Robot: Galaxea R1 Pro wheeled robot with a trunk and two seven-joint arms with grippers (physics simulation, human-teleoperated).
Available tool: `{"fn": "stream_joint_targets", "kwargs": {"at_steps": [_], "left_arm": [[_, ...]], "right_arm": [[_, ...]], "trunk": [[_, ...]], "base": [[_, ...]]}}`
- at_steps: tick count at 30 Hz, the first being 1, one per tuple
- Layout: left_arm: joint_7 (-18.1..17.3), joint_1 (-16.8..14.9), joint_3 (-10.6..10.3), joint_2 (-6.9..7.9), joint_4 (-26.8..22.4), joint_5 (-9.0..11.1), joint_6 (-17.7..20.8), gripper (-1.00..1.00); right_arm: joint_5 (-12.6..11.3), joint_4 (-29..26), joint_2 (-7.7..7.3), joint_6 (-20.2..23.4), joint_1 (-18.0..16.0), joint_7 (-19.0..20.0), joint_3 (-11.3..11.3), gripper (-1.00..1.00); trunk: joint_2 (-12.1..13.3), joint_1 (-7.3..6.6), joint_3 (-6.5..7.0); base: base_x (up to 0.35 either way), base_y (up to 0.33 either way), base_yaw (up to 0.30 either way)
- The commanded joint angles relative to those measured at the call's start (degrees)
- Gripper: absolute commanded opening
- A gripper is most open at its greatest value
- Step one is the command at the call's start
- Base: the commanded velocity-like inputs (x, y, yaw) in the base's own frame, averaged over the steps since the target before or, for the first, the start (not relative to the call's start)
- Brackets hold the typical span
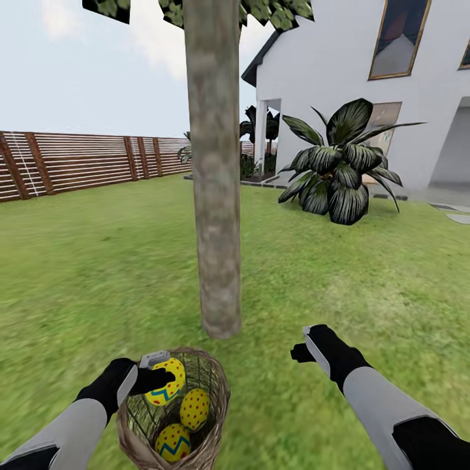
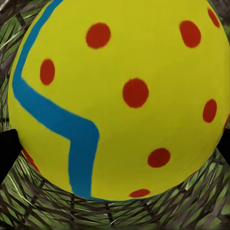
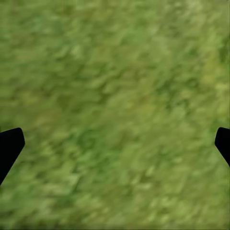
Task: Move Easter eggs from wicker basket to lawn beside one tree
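The wicker basket [image 1: 220,391] stands on the lawn [image 1: 98,274] just in front of the tree [image 1: 214,196]. Three yellow Easter eggs with red dots are in it: one with a blue zigzag at the rim [image 1: 168,385], a dotted one [image 1: 194,408], and another zigzag one lowest [image 1: 172,442]. My left gripper [image 1: 158,375] is closed, reaching into the basket, its fingers holding the top egg [image 2: 124,96]. My right gripper [image 1: 301,346] hangs open over bare grass [image 3: 115,96], to the right of the basket.
A large dark broad-leaved plant [image 1: 339,176] grows at the right in front of the white house [image 1: 326,78]. A brown slatted fence [image 1: 78,163] runs along the far left. Open grass lies all around the trunk.
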Motion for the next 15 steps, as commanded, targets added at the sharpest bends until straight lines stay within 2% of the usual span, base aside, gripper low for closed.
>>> {"fn": "stream_joint_targets", "kwargs": {"at_steps": [1,15], "left_arm": [[-0.3,0.0,0.4,-0.03,-0.1,-0.4,0.3,-1.00],[-0.3,0.0,0.3,-0.03,0.0,-0.4,0.4,-1.00]], "right_arm": [[-0.6,-0.1,-0.07,0.2,0.0,-0.4,0.4,1.00],[-0.6,0.0,0.02,0.2,0.0,-0.4,0.5,1.00]], "trunk": [[0.4,-0.23,0.12],[6.0,-3.31,2.64]], "base": [[0.000,0.000,0.000],[0.000,0.000,0.000]]}}
